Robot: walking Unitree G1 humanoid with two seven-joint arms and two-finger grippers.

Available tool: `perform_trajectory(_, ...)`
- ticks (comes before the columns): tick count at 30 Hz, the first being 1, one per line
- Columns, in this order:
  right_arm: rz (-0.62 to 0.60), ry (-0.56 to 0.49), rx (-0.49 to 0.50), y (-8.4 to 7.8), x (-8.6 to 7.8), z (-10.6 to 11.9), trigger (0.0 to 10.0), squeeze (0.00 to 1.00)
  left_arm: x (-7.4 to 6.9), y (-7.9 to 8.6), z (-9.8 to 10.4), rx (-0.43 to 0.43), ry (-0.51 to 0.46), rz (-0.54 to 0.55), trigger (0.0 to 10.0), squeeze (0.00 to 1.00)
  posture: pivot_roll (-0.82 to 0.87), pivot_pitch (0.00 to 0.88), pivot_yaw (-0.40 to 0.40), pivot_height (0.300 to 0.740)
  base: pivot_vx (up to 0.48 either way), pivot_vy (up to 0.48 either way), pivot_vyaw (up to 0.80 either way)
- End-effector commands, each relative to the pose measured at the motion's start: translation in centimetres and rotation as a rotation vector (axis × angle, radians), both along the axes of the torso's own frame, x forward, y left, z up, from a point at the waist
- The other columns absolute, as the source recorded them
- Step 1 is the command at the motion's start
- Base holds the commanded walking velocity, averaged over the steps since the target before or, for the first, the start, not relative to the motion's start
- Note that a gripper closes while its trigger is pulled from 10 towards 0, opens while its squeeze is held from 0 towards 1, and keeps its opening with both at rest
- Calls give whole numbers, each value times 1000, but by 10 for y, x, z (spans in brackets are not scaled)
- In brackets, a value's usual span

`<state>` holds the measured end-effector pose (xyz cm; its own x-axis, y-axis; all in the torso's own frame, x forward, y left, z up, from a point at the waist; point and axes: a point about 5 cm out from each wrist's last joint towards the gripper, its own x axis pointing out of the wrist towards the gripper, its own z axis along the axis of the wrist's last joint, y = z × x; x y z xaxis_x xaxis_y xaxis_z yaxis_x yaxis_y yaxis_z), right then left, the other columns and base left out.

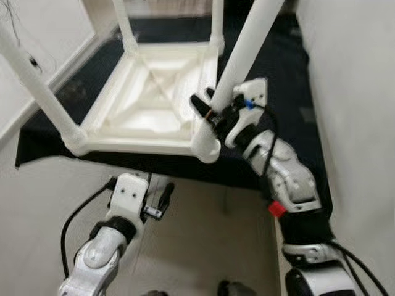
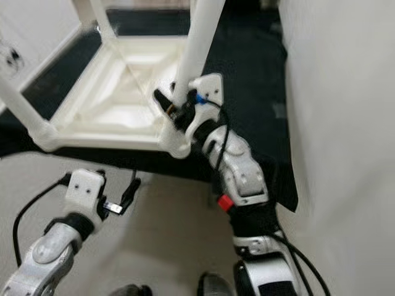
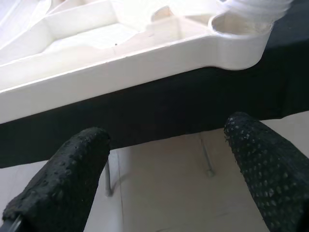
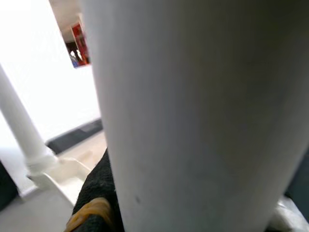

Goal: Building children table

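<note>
A white children's table (image 1: 133, 147) lies upside down on a black mat (image 1: 278, 61), its legs pointing up. My right gripper (image 1: 215, 106) is shut around the near right leg (image 1: 247, 49), just above the corner socket (image 1: 207, 148). In the right wrist view that leg (image 4: 193, 116) stands right against one black finger (image 4: 96, 193). My left gripper (image 3: 164, 179) is open and holds nothing. It hangs high over the pale floor, just in front of the table's near edge (image 3: 120, 67). The left arm's white wrist (image 1: 128, 197) is in front of that edge.
A white wall (image 1: 355, 92) runs close along the right of the mat. Another wall with a baseboard (image 1: 37, 92) lies to the left. The near left leg (image 1: 37, 86) and two far legs (image 1: 123, 24) stick up. Pale floor (image 1: 210, 234) lies in front.
</note>
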<state>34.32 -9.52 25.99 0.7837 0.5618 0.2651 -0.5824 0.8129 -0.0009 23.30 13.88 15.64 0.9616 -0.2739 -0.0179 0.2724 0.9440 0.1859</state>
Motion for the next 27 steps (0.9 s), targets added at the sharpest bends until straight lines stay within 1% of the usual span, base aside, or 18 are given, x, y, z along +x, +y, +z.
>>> perform_trajectory(1, 36, -16, -6, 11, -4, 4, 10000, 0, -2, 12, -3, 22, 13, 39, 10000, 0, 29, 205, 27, 740, 0, 480, 0)
perform_trajectory(5, 37, -17, -7, 12, -4, 4, 10000, 0, -3, 15, -3, 14, 13, 45, 10000, 0, 30, 207, 29, 740, 0, 480, 0)
perform_trajectory(8, 40, -16, -17, 13, -5, 3, 10000, 0, -4, 21, -3, 31, 4, 56, 10000, 0, 32, 210, 32, 740, 0, 425, 0)
perform_trajectory(11, 41, -18, -20, 13, -5, 3, 10000, 0, -5, 23, -2, 51, -9, 49, 10000, 0, 32, 215, 35, 740, 0, 0, 0)
perform_trajectory(15, 37, -25, -16, 13, -3, 6, 10000, 0, -10, 26, -6, 84, 13, 49, 10000, 0, 31, 214, 35, 740, 0, 0, 0)
perform_trajectory(17, 29, -33, -19, 12, -1, 8, 10000, 0, -18, 21, -9, 31, 35, -20, 10000, 0, 33, 208, 33, 740, 0, 0, 0)
perform_trajectory(19, 19, -39, -23, 9, 2, 11, 10000, 0, -24, 16, -11, 27, 54, -59, 10000, 0, 34, 208, 29, 740, 0, 0, 0)
perform_trajectory(23, 1, -57, -55, 6, 8, 14, 10000, 0, -28, 16, -16, 25, 68, -36, 10000, 0, 40, 210, 27, 740, 0, 0, 0)
perform_trajectory(27, -1, -90, -95, 3, 17, 21, 10000, 0, -25, 18, -18, -38, 57, -6, 10000, 0, 45, 218, 21, 740, 0, 0, 0)
